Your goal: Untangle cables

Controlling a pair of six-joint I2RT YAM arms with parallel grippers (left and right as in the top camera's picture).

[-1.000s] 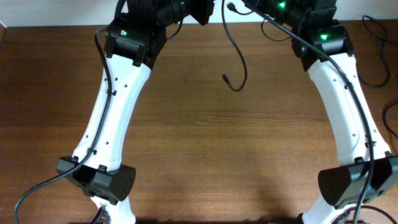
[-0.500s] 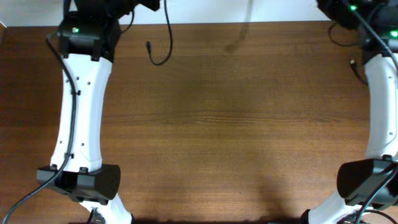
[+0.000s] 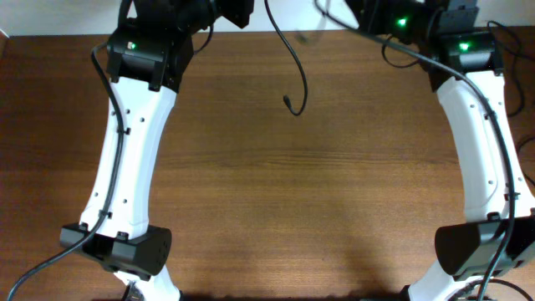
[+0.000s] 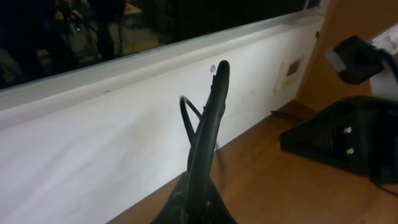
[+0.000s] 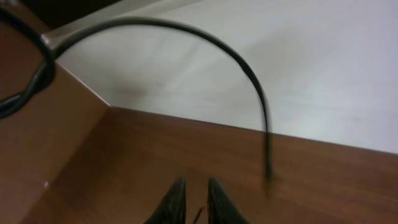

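One thin black cable (image 3: 297, 67) hangs from the top edge of the overhead view, and its plug end dangles above the wooden table (image 3: 292, 209). My left gripper (image 3: 238, 10) sits at that top edge. The left wrist view shows this gripper (image 4: 199, 196) shut on the cable (image 4: 214, 106), whose thick end sticks up with a thin loop beside it. My right gripper (image 3: 347, 10) is also at the far edge. In its own view the right gripper (image 5: 197, 183) has its fingers slightly parted, with wood showing between them. A blurred cable (image 5: 249, 68) arcs ahead of it.
Thicker black cords (image 3: 518, 75) lie at the table's right edge. A white wall (image 5: 311, 74) runs behind the far edge. Another thick cord (image 5: 34, 81) hangs at the left of the right wrist view. The other arm's black body (image 4: 336, 137) is close on the right in the left wrist view.
Both arms, spread wide half a second ago, have swung back toward the middle. The hanging cable moved right with the left arm. The right fingers have parted a little.
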